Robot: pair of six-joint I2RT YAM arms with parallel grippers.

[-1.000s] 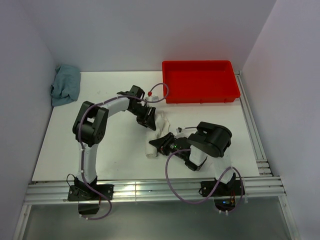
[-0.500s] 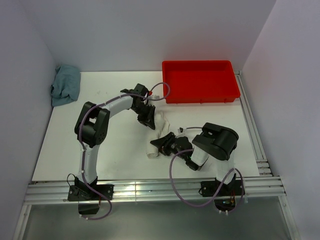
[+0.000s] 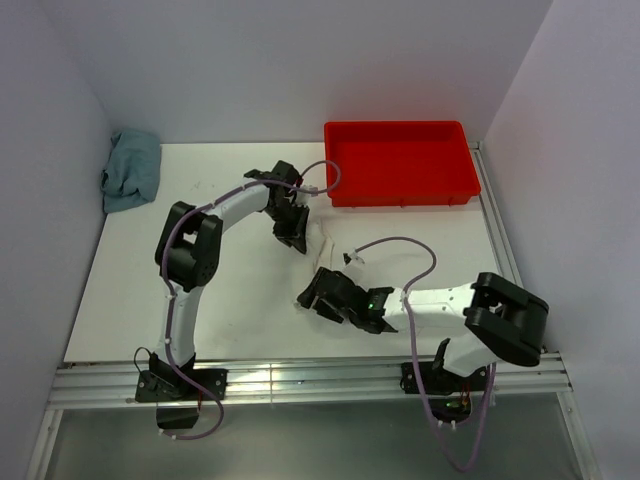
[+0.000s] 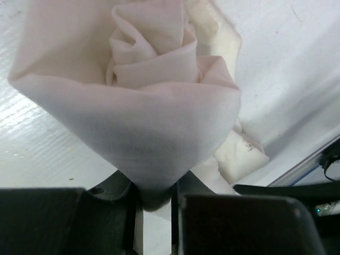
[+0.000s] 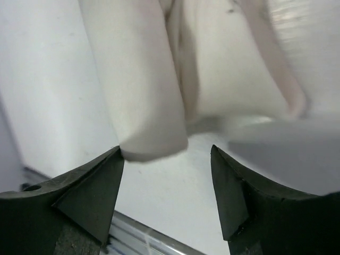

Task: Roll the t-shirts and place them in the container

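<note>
A cream-white t-shirt (image 3: 325,250) lies rolled into a loose tube in the middle of the table, mostly covered by the two arms in the top view. My left gripper (image 3: 297,238) is at its far end. In the left wrist view the spiral end of the roll (image 4: 159,101) fills the frame, and the left gripper (image 4: 156,197) is shut on a fold of its outer layer. My right gripper (image 3: 312,297) is at the near end. Its fingers stand open with the roll's end (image 5: 146,95) between the tips of the right gripper (image 5: 167,159).
An empty red tray (image 3: 400,190) stands at the back right. A crumpled teal cloth (image 3: 132,170) lies in the back left corner against the wall. A metal rail (image 3: 300,380) runs along the near edge, and walls close in both sides.
The left gripper shut on the far end of the roll. The right gripper opened and let go of the near end, while its elbow swung out to the right.
</note>
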